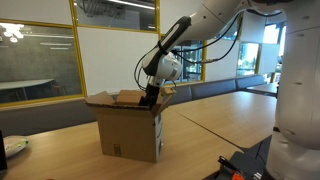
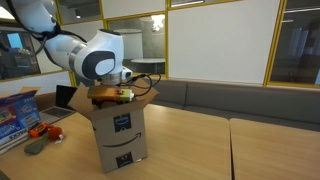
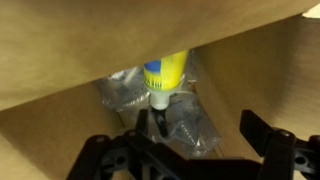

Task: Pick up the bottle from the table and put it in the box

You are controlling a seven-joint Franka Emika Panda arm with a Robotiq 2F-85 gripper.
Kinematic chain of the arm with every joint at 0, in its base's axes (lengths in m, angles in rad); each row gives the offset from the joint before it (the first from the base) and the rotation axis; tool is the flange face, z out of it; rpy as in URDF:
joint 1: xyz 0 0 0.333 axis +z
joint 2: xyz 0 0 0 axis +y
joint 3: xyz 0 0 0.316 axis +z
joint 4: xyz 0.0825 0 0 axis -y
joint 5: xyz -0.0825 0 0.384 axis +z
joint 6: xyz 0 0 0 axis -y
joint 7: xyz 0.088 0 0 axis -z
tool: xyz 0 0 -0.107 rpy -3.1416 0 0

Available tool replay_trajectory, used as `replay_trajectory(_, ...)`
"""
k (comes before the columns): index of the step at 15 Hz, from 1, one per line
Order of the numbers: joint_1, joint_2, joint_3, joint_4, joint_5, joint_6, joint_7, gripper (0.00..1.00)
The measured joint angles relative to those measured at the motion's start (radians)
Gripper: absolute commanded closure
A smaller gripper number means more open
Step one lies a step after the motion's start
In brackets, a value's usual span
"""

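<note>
In the wrist view the bottle (image 3: 165, 72) shows its yellow end with a blue mark and a whitish nozzle. It lies inside the box (image 3: 60, 60) on crumpled clear plastic wrap (image 3: 185, 120). My gripper (image 3: 200, 125) is open, its fingers spread wide well above the bottle and not touching it. In both exterior views the gripper (image 1: 150, 96) (image 2: 112, 94) reaches down into the open top of the brown box (image 1: 130, 132) (image 2: 121, 138), which stands on the light-brown table (image 1: 225, 112) (image 2: 195, 140). The bottle is hidden in the exterior views.
The box flaps (image 1: 100, 98) (image 2: 147, 96) stand open around the gripper. A laptop (image 2: 66, 100), a colourful carton (image 2: 12, 112) and small orange items (image 2: 45, 130) lie at one end of the table. A black-and-red device (image 1: 240, 165) sits near the robot base (image 1: 298, 120).
</note>
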Motion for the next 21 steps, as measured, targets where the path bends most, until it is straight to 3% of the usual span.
replay_trajectory(6, -0.013, -0.003, 0.000, 0.016, -0.056, 0.000, 0.011, 0.00)
replay_trajectory(11, -0.030, -0.067, -0.030, 0.038, -0.333, -0.024, 0.193, 0.00)
replay_trajectory(16, -0.065, -0.218, -0.051, 0.089, -0.652, -0.259, 0.452, 0.00)
replay_trajectory(21, -0.077, -0.415, -0.050, 0.107, -0.715, -0.535, 0.549, 0.00)
